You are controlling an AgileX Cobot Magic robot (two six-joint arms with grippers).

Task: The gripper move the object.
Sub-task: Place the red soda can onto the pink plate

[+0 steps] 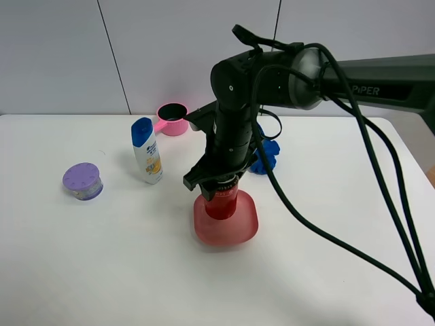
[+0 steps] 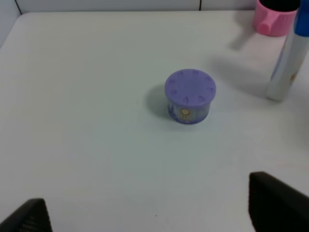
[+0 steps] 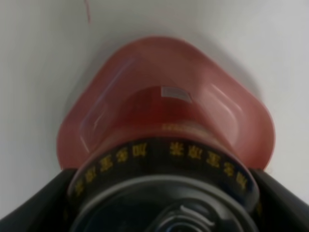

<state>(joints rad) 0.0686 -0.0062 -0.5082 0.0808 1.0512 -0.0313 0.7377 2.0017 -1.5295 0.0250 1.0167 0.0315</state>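
black right gripper (image 1: 221, 187), jaws clamped on the red soda can with silver top (image 1: 221, 204), holds it between them, directly above a translucent pink square plate (image 1: 248, 227) on the white desk (image 1: 102, 258); best lowered level, released gently.

The soda can (image 3: 164, 189) has a shiny metal top. The pink plate (image 3: 99, 108) is glossy plastic; the table (image 1: 102, 265) looks smooth and matt.

The can (image 1: 221, 204) is held over the plate (image 1: 234, 234), the bottle (image 1: 147, 151) to its left, the tub (image 1: 83, 180) farther left.
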